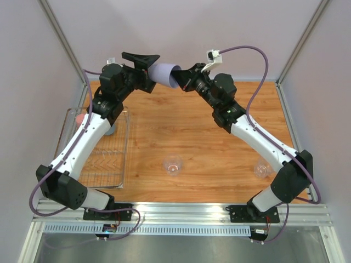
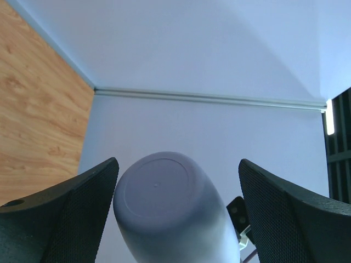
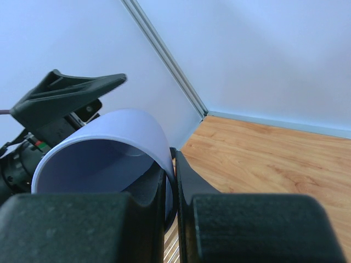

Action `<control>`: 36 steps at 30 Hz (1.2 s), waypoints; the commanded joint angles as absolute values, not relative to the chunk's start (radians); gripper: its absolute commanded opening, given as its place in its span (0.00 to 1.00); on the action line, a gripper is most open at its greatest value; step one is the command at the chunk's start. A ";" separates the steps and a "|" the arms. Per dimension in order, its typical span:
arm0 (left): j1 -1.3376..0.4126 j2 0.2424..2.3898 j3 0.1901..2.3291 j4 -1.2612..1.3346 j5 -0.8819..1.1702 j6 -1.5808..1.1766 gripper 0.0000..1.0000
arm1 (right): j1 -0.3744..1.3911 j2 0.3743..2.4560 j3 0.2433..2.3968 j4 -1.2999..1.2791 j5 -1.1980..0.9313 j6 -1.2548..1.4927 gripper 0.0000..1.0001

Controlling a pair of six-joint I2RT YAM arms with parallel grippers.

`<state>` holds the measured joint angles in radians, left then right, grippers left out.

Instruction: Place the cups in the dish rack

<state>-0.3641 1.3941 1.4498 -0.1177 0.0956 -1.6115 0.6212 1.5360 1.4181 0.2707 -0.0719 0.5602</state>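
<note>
Left fingers [image 2: 71, 219] (meshed) astride smooth lavender cup [image 2: 170, 208]

I read the lavender cup [image 2: 164, 208] as smooth, matt plastic, the black fingers [image 2: 285, 219] as finely dimpled on their pads, the table [image 1: 208, 137] as satin wood grain, the clear cup [image 1: 173, 165] at lower centre as glossy, and the dish rack [image 1: 109, 161] at left as thin shiny metal wire.

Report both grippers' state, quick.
Left gripper: open, jaws either side of the lavender cup base.
Right gripper: shut on the lavender cup rim.
</note>
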 commanded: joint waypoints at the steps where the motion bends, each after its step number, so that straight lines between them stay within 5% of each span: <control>1: -0.382 1.414 1.486 -0.060 0.100 -1.695 0.98 | 0.630 1.546 1.448 0.359 -0.057 0.542 0.01; 11: -0.383 1.439 1.491 -0.017 0.135 -1.709 0.78 | 0.630 1.594 1.460 0.322 -0.011 0.492 0.01; 17: -0.382 1.445 1.490 -0.008 0.158 -1.707 0.39 | 0.630 1.632 1.519 0.285 -0.055 0.497 0.01; 18: -0.382 1.447 1.488 -0.008 0.156 -1.706 0.36 | 0.630 1.634 1.529 0.272 -0.058 0.489 0.04; 19: -0.382 1.447 1.486 -0.008 0.155 -1.700 0.35 | 0.630 1.632 1.546 0.240 -0.064 0.482 0.24; 21: -0.376 1.440 1.479 0.035 0.146 -1.661 0.30 | 0.630 1.611 1.551 0.204 -0.060 0.451 0.39; 22: -0.374 1.439 1.482 0.038 0.141 -1.639 0.30 | 0.629 1.599 1.551 0.165 -0.043 0.442 0.55; 25: -0.358 1.419 1.494 0.031 0.083 -1.537 0.30 | 0.608 1.536 1.540 0.062 -0.011 0.423 0.76; 33: -0.252 1.338 1.506 -0.040 0.006 -1.263 0.30 | 0.470 1.319 1.500 -0.380 0.033 0.482 0.84; 36: -0.238 1.296 1.519 -0.133 -0.072 -0.931 0.31 | 0.408 1.241 1.465 -0.484 0.051 0.492 0.86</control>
